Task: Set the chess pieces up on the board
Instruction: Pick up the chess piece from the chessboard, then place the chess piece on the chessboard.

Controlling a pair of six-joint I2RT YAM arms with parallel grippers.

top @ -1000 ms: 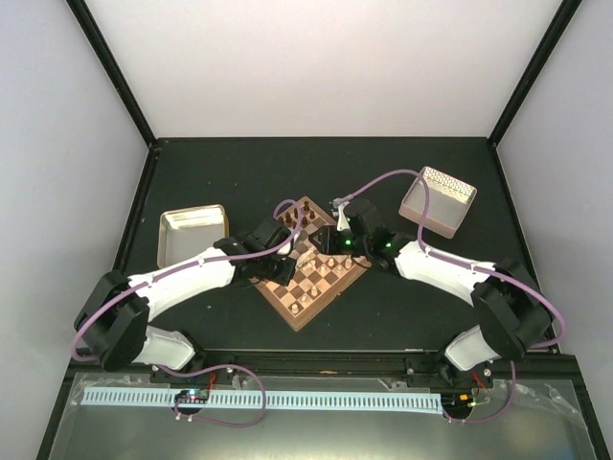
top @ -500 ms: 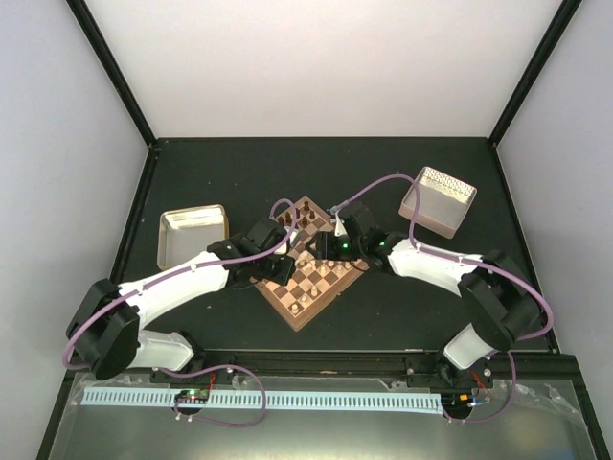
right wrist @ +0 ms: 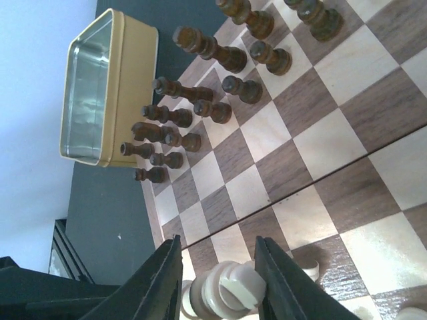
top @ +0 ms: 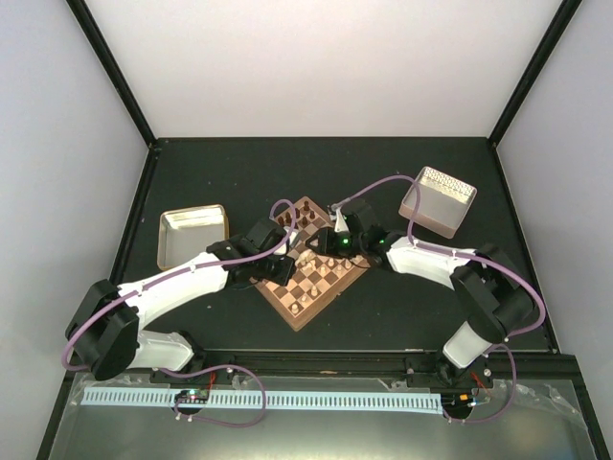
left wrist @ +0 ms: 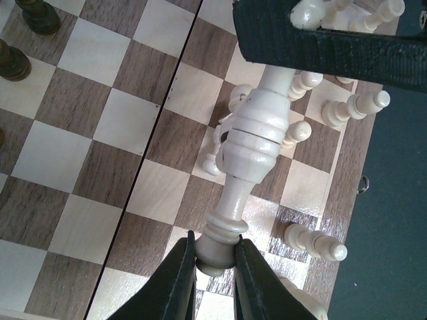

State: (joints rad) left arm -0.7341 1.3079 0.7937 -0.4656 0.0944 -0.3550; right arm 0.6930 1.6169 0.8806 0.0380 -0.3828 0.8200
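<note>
The board (top: pixel 311 287) lies cornerwise between both arms. My left gripper (left wrist: pixel 215 250) is shut on the foot of a tall pale chess piece (left wrist: pixel 253 133), held lying over the board's pale side. The piece's head reaches under a right finger (left wrist: pixel 320 47). In the right wrist view that head (right wrist: pixel 230 293) sits between the fingers of my right gripper (right wrist: pixel 219 250), which stands open with a narrow gap on the left side. Pale pawns (left wrist: pixel 313 241) stand near the rim. Dark pieces (right wrist: pixel 200 110) stand in rows at the far side.
A yellowish metal tray (top: pixel 192 233) lies left of the board, close to the dark pieces (right wrist: pixel 93 87). A pinkish bin (top: pixel 438 201) stands at the back right. Dark tabletop surrounds the board.
The left arm held the pale piece nearly still over the board. The right wrist edged left, so its fingers now flank the piece's head.
</note>
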